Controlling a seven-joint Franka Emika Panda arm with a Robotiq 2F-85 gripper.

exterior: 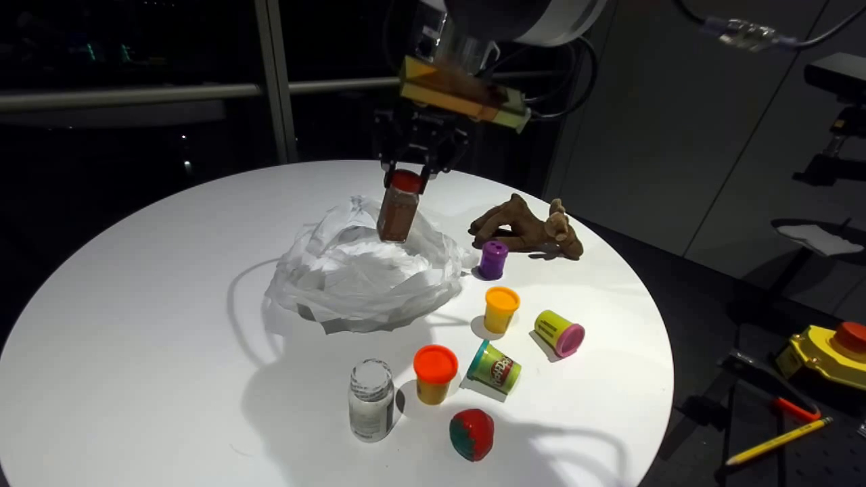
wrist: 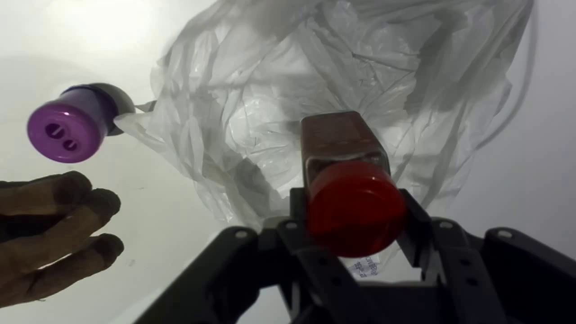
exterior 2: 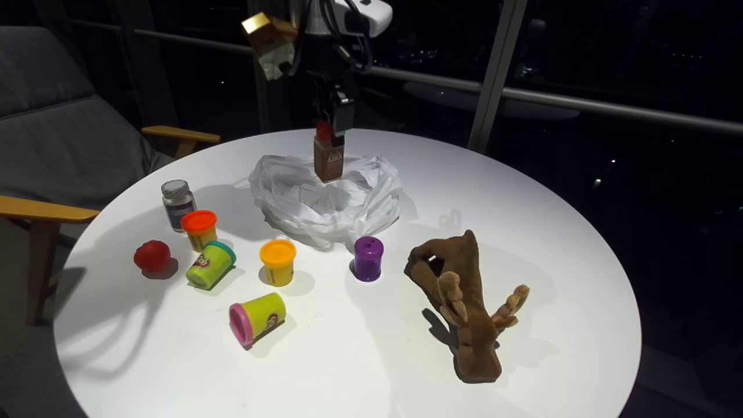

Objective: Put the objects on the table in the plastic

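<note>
Two black fingers (wrist: pixel 298 204), partway apart, clasp a square brown red-capped jar (exterior: pixel 399 208). Below lies a wrinkled white plastic bag (exterior: pixel 369 304).

Windows (exterior 2: pixel 627 46), wall (exterior: pixel 649 101) and chair (exterior 2: pixel 64 133), dimly lit.
Specks of light (exterior 2: pixel 598 182) dot the black windows; a rail (exterior 2: pixel 609 108) meets an upright post (exterior 2: pixel 501 58). The wall is grey and panelled; the grey chair has wooden armrests (exterior 2: pixel 46 209).

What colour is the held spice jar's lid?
Red; the lid shows best in the wrist view.
</note>
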